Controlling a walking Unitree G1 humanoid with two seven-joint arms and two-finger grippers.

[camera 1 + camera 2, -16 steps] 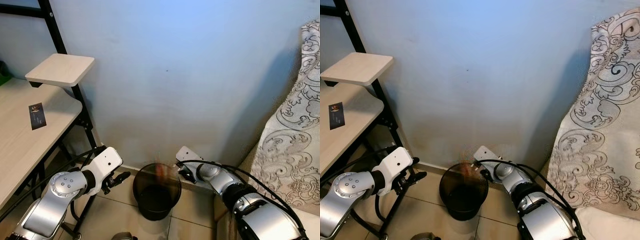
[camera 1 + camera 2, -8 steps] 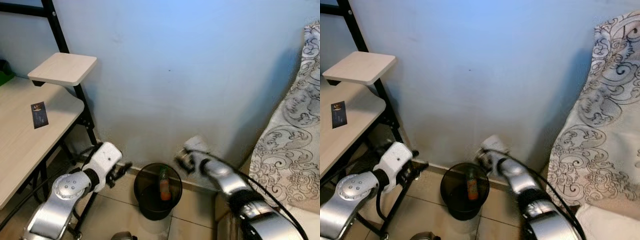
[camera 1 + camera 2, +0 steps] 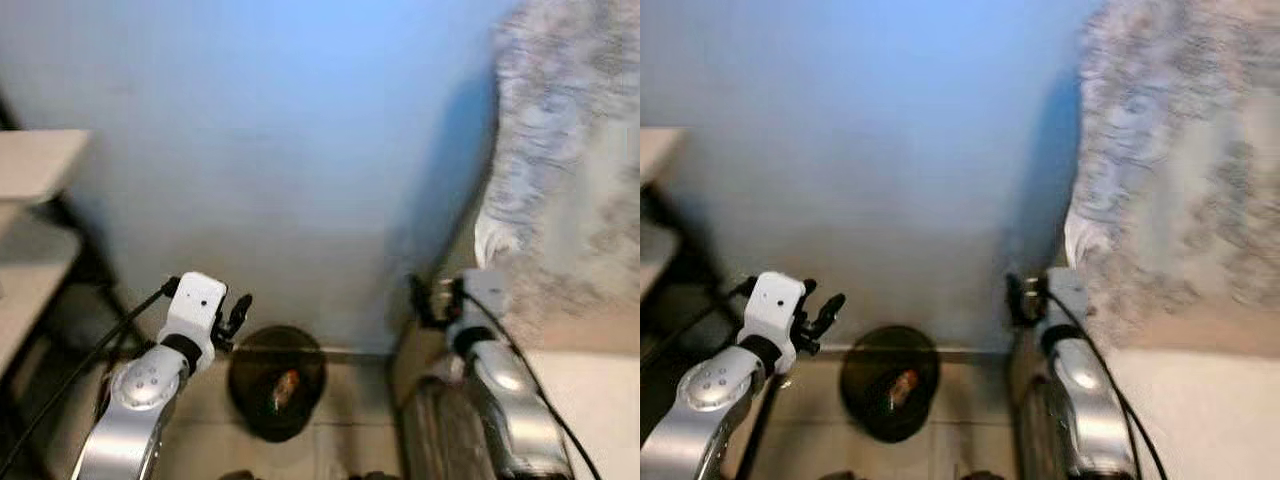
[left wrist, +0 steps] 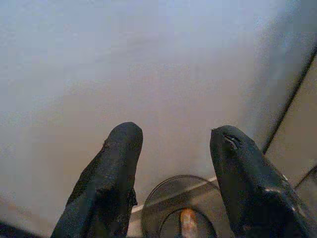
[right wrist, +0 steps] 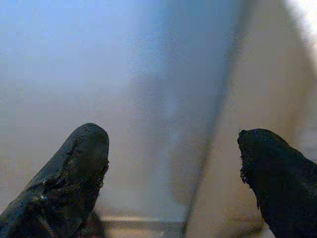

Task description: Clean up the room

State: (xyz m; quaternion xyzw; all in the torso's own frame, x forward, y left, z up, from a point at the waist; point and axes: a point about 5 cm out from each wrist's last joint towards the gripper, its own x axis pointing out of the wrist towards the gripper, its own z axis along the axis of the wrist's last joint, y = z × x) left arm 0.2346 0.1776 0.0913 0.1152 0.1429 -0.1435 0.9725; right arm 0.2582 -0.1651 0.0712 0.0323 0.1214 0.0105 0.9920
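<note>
In the blurred left eye view, a pale blue wall (image 3: 280, 150) faces the robot, with a small round black wastebasket (image 3: 276, 382) standing on the tiled floor (image 3: 350, 430) at its foot. An orange-and-red bottle (image 3: 285, 385) lies inside the basket. The left end effector (image 3: 236, 316) is raised just beside the basket's left rim, near the wall, and the right end effector (image 3: 432, 298) is held up against the wall, to the right of the basket and apart from it. A grey patterned cloth (image 3: 570, 170) hangs at the right edge, and a light wooden worktop (image 3: 30, 230) on a dark frame sits at the left edge. The right eye view shows the same scene, with the basket low in the middle and the cloth covering more of the right side. In the left wrist view, the two black fingers (image 4: 106, 183) stand apart with nothing between them, and beyond them the basket rim and the orange bottle inside it can be seen against the wall. In the right wrist view, the two black fingers (image 5: 69, 183) are spread wide with nothing between them, pointing at the wall where a shadowed vertical edge runs down.
</note>
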